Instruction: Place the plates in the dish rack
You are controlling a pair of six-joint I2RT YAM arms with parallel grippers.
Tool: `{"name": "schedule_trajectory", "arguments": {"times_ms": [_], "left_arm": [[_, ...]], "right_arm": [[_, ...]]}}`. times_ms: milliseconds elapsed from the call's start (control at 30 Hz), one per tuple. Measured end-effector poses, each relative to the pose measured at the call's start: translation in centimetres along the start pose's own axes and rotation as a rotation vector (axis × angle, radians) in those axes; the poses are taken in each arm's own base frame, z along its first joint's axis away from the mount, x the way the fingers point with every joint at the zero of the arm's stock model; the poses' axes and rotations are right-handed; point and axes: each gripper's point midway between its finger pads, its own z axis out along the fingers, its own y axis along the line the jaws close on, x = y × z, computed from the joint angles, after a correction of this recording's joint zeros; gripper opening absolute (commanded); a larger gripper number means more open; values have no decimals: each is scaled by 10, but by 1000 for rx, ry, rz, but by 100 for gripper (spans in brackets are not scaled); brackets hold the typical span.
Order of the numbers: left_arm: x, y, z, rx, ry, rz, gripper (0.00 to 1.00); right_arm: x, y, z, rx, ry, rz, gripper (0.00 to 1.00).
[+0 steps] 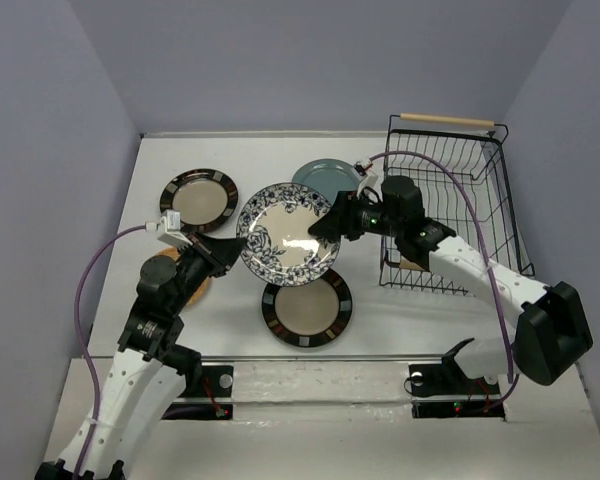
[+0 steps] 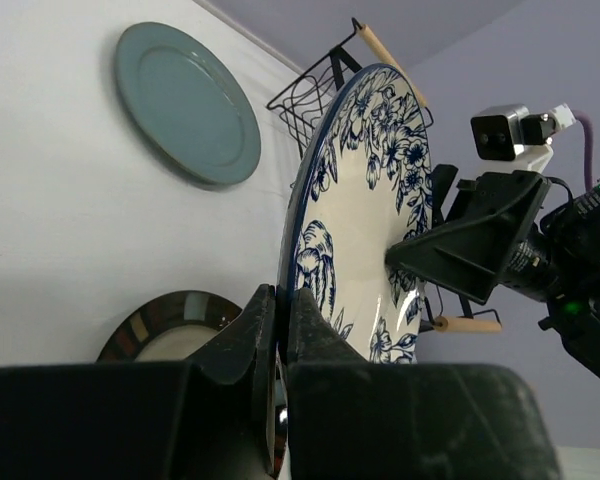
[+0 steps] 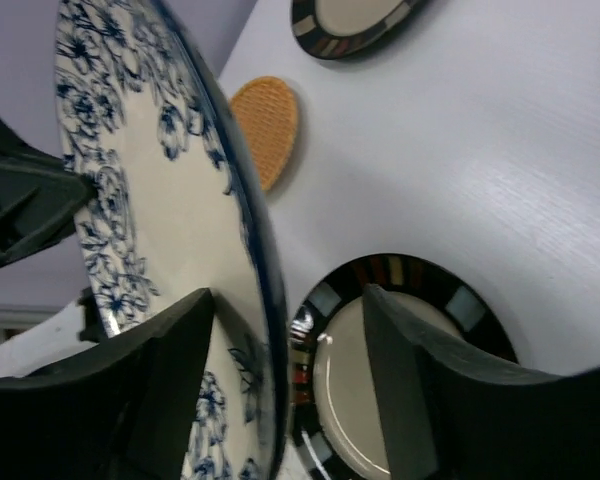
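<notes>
**Floral plate (image 1: 288,232) hanging between both arms, dish rack (image 1: 460,190) waiting off to the right**

Left to right: the little orange-tan plate (image 3: 267,128) lies flat at the far left, mostly tucked under the left arm. One dark-rimmed plate (image 1: 199,198) sits flat behind it.

The left gripper (image 1: 232,248) has its fingers (image 2: 248,335) pressed together on the patterned plate's left rim. It's holding that plate up off the table (image 1: 430,320) in the middle, face up. Right underneath is the second dark-rimmed plate (image 1: 306,311), flat on the table, and the teal plate (image 1: 315,175) lies flat further back.

The right gripper (image 1: 328,224) is at the opposite rim. Its wrist view shows the fingers (image 3: 170,385) spread, one on each side of the rim, and it doesn't look clamped yet.

The bit that matters is that the rack sits to the right of everything, past the right gripper, so the right arm is clearly the nearer one. The rack's long side runs away from the arms, with a wooden handle (image 1: 445,120) at the far end.

This looks like a handoff to me. The right side would need to close before the left lets go, or the plate drops onto the one below.

As for the rack, I can't spot any plates in it, though the right arm covers its near end.
</notes>
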Motion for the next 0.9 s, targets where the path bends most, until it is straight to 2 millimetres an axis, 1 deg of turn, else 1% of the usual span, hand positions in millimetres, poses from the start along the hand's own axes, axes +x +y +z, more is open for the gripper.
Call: {"name": "schedule_trajectory", "arguments": {"times_ms": [33,67,100,133,167,200,233,300,333,367,400,500,567,633,667,700,733,800,867,900], "left_arm": [[1,-2,1,9,9,1,11],[3,-2,2,11,21,0,25],[6,0,3,5,32,7,34],[6,3,4,-7,35,11,46],[7,8,5,-22,38,17,67],[7,9,6,-28,43,11,75],[7,4,6,-12,48,3,85],[1,-11,4,32,49,30,91],[-2,-19,2,51,47,41,94],[-5,-25,1,66,45,52,96],[-12,-35,-1,91,32,77,97],[-24,-51,-5,127,11,145,99],[-31,-58,-9,139,-2,214,99],[-30,-57,-12,143,3,269,98],[-28,-55,-12,138,14,286,98],[-22,-49,-12,129,38,308,98],[-19,-46,-12,126,50,323,97],[-6,-32,-11,107,95,356,94],[4,-22,-12,97,132,371,93],[8,-20,-13,100,151,379,93]], "right_arm": [[1,3,0,-21,-5,7,30],[1,4,0,-32,-8,6,21],[2,6,0,-50,-15,19,7],[4,8,-1,-58,-15,46,7],[5,11,-5,-78,-19,52,7],[4,15,-9,-94,-31,53,7],[5,17,-11,-90,-41,46,7],[10,17,-17,-76,-52,57,7],[9,17,-20,-63,-61,59,7],[6,19,-24,-57,-77,54,7],[2,19,-29,-44,-96,40,7],[-10,6,-46,73,-152,11,7],[-26,-8,-60,165,-192,-3,7],[-51,-25,-81,282,-253,-21,7],[-70,-37,-98,368,-306,-34,7],[-82,-44,-109,417,-341,-39,7],[-100,-54,-128,499,-403,-44,7],[-124,-70,-161,627,-507,-52,7],[-142,-86,-198,773,-609,-56,7],[-148,-95,-216,852,-651,-58,7]]}}
